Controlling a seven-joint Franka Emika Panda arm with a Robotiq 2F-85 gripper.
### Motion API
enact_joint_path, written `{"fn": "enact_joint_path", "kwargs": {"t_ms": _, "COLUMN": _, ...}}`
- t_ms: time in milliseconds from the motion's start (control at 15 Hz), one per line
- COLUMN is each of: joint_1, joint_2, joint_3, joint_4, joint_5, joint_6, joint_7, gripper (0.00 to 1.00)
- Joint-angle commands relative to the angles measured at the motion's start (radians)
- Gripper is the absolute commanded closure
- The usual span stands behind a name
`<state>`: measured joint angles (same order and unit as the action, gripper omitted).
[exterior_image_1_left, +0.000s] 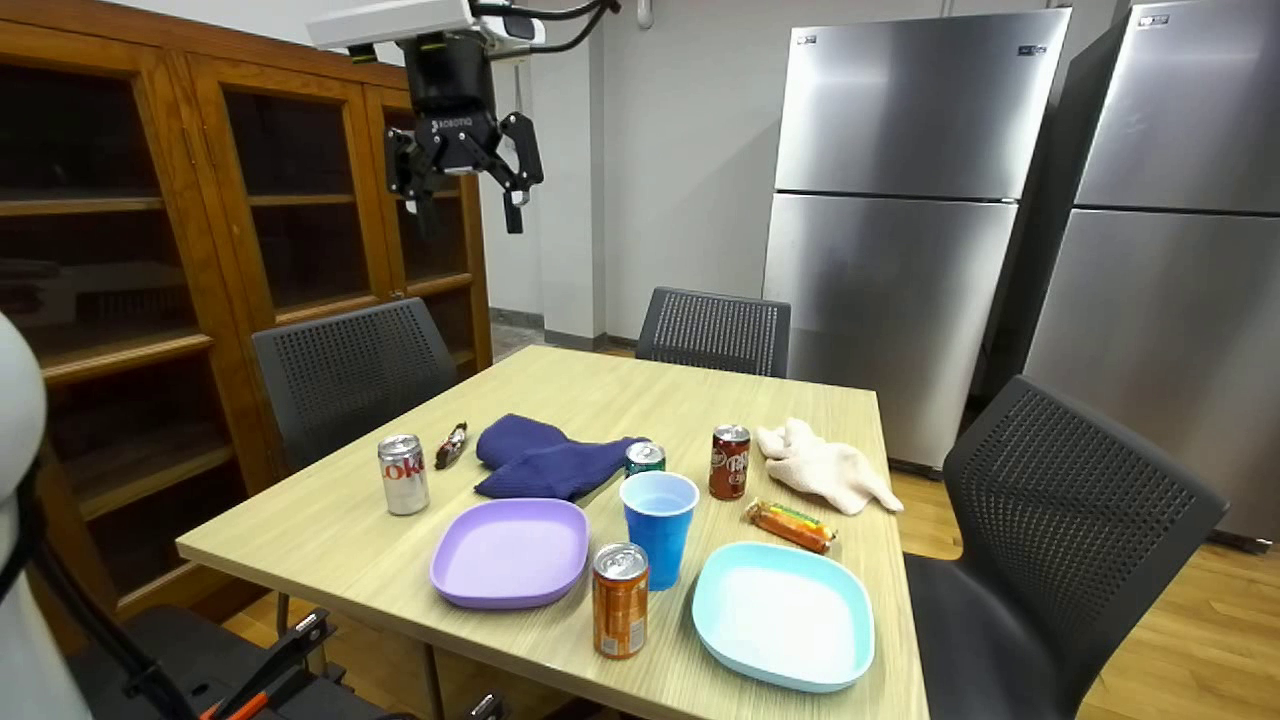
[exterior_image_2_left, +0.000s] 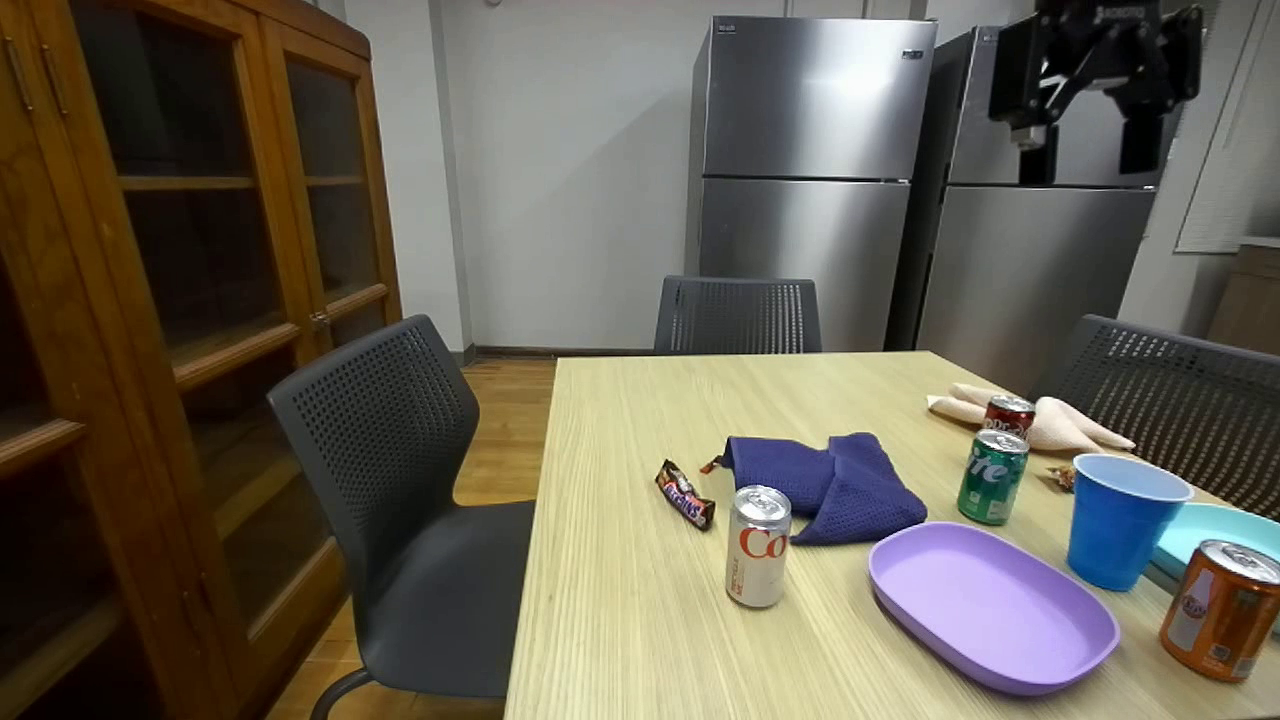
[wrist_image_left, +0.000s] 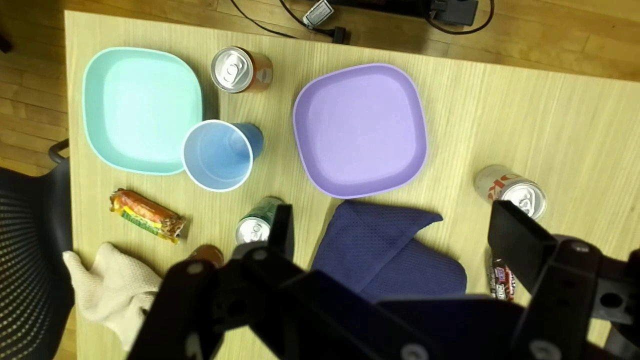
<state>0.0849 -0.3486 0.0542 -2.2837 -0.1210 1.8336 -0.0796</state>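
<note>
High above the table, my gripper (exterior_image_1_left: 470, 217) (exterior_image_2_left: 1089, 160) stands open and holds nothing. In the wrist view its spread fingers (wrist_image_left: 520, 240) frame a dark blue cloth (wrist_image_left: 385, 250) that lies folded on the table far below. A purple plate (wrist_image_left: 362, 130) sits beside the cloth. The silver Coke can (exterior_image_2_left: 757, 550) and a dark-wrapped candy bar (exterior_image_2_left: 686, 495) are on one side of it. On its other side stand a green can (exterior_image_2_left: 992, 478), a blue cup (exterior_image_1_left: 660, 525) and a dark red can (exterior_image_1_left: 729, 462), which the gripper partly hides in the wrist view.
A turquoise plate (exterior_image_1_left: 783, 615), an orange can (exterior_image_1_left: 620, 600), an orange-wrapped bar (wrist_image_left: 147, 215) and a cream cloth (exterior_image_1_left: 825, 465) also lie on the table (exterior_image_1_left: 640, 385). Dark chairs (exterior_image_2_left: 400, 430) surround it. Wooden cabinets (exterior_image_1_left: 230, 200) and steel refrigerators (exterior_image_1_left: 900, 250) stand beyond.
</note>
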Motion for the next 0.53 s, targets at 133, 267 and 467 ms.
{"fn": "enact_joint_path", "kwargs": {"t_ms": 133, "joint_1": 0.043, "joint_2": 0.078, "joint_3": 0.037, "joint_4": 0.023, "joint_5": 0.038, "joint_6": 0.042, "joint_7": -0.011, "gripper": 0.0}}
{"fn": "enact_joint_path", "kwargs": {"t_ms": 267, "joint_1": 0.058, "joint_2": 0.098, "joint_3": 0.049, "joint_4": 0.027, "joint_5": 0.042, "joint_6": 0.052, "joint_7": -0.013, "gripper": 0.0}}
{"fn": "enact_joint_path", "kwargs": {"t_ms": 467, "joint_1": 0.074, "joint_2": 0.122, "joint_3": 0.065, "joint_4": 0.036, "joint_5": 0.041, "joint_6": 0.063, "joint_7": -0.017, "gripper": 0.0}}
